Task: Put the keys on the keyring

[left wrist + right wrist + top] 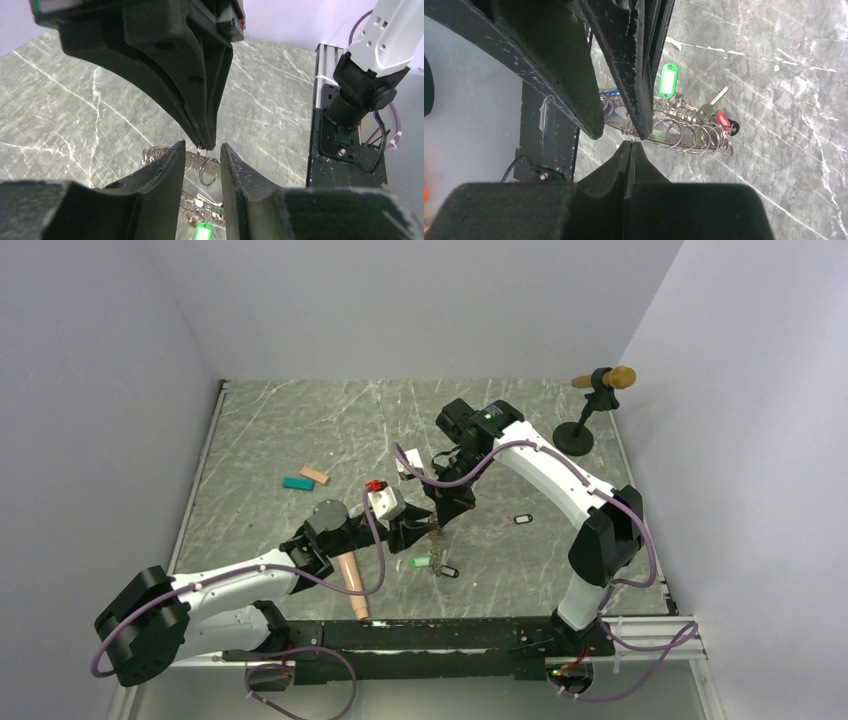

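Note:
The keyring (435,545), a thin metal loop strung with several small rings, hangs between both grippers above the table. My right gripper (438,523) is shut on one small ring at its top; this shows in the right wrist view (630,144). My left gripper (202,146) is open, with its fingertips on either side of the hanging rings (209,170). A green tag (668,80), a red key (722,120) and a black one hang on the keyring (684,134). A loose black-and-white tag (522,519) lies on the table.
A peach cylinder (350,580) lies under the left arm. Teal (298,483) and tan (315,475) blocks lie to the left. A black stand (578,430) with a wooden-tipped rod is at the back right. The black base rail (450,635) runs along the near edge.

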`<state>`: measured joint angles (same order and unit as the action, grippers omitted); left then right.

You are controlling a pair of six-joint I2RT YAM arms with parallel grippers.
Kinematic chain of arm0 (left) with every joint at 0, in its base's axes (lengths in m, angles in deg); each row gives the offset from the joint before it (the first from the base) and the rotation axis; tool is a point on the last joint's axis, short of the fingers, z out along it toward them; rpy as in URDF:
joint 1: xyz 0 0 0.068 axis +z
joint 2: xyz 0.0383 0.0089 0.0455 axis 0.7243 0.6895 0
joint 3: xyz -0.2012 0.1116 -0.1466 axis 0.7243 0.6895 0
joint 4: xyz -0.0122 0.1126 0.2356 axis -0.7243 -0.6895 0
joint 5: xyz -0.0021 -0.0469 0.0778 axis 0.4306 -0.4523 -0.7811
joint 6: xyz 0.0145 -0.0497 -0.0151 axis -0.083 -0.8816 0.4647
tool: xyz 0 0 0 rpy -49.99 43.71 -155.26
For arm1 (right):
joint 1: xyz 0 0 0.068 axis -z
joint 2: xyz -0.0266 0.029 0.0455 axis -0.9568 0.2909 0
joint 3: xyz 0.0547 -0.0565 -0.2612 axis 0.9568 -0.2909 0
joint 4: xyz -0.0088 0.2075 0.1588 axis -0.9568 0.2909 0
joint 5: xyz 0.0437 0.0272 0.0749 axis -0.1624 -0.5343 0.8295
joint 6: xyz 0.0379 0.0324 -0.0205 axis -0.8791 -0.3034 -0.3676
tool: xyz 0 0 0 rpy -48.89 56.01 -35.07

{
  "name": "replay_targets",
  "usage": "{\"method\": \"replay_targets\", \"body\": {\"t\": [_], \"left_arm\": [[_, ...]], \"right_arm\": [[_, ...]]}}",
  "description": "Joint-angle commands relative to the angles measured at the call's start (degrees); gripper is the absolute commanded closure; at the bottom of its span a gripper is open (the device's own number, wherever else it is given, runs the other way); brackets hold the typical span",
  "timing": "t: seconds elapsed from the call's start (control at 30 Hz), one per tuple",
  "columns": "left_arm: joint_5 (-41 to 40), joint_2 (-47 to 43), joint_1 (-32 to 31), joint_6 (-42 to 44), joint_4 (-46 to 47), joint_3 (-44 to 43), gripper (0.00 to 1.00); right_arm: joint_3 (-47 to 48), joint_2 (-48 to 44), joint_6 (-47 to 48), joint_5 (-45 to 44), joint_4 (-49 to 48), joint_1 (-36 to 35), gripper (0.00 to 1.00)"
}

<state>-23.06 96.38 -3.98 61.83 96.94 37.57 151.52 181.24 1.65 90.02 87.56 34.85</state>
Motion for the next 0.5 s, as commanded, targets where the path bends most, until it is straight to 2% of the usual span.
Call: {"method": "replay_targets", "body": {"t": [0.0, 0.2, 0.33, 0.47], "left_arm": [[3.1, 1.2, -0.2, 0.1, 4.7, 0.5, 0.63], [3.1, 1.7, -0.2, 0.3, 4.2, 1.0, 0.67], [3.7, 2.3, -0.2, 0.7, 3.0, 0.3, 0.76], [3.5, 2.6, -0.2, 1.1, 1.4, -0.3, 0.77]], "right_arm": [[2.8, -0.3, -0.6, 3.1, 0.9, -0.2, 1.0], [2.6, -0.3, -0.6, 3.7, 0.8, -0.3, 1.0], [2.4, -0.3, -0.5, 4.2, 0.8, -0.2, 1.0], [2.4, -0.4, -0.5, 4.1, 0.7, -0.3, 1.0]]}}
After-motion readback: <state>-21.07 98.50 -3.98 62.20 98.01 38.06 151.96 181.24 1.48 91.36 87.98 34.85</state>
